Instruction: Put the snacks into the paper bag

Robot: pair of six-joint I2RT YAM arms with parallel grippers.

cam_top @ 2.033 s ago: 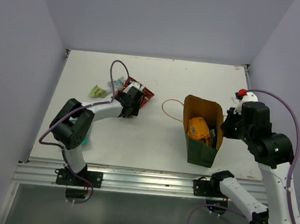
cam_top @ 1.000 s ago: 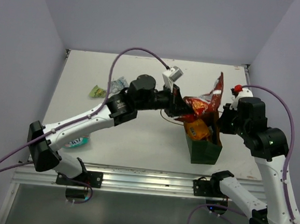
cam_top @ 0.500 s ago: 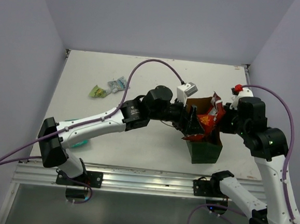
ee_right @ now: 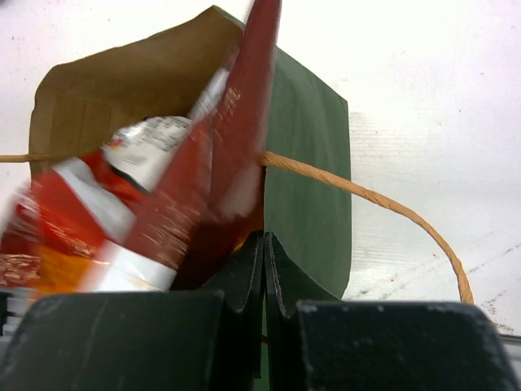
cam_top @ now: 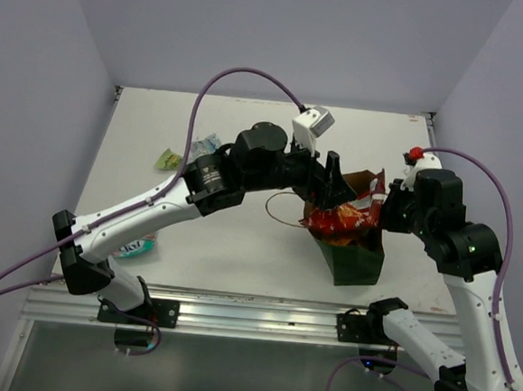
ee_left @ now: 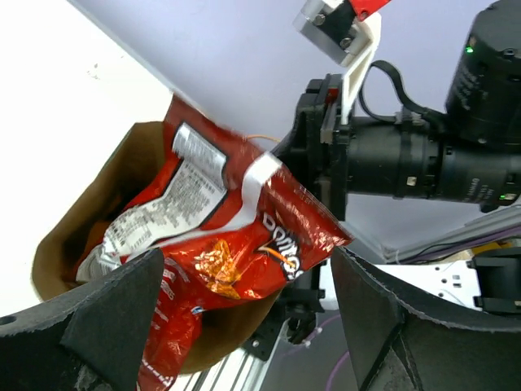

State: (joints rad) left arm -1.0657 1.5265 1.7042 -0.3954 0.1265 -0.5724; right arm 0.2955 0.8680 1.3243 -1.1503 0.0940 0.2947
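Bag [cam_top: 354,263]: upright on the surface [cam_top: 240,239], at the right side.
Red packet [ee_left: 220,244]: in the bag's mouth, partly sticking out.
Left pincer [cam_top: 331,188]: released, jaws wide, above the red packet.
Right pincer [ee_right: 264,244]: clenched on the bag's rim.
Green packet [cam_top: 167,159]: on the surface, far left.

Table [cam_top: 249,127] carries paper bag [cam_top: 354,264], green packet [cam_top: 168,159], silver packet [cam_top: 208,144], teal packet [cam_top: 134,244].

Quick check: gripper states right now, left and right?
Left gripper: open, above the red packet.
Right gripper: shut on the paper bag, at its rim.
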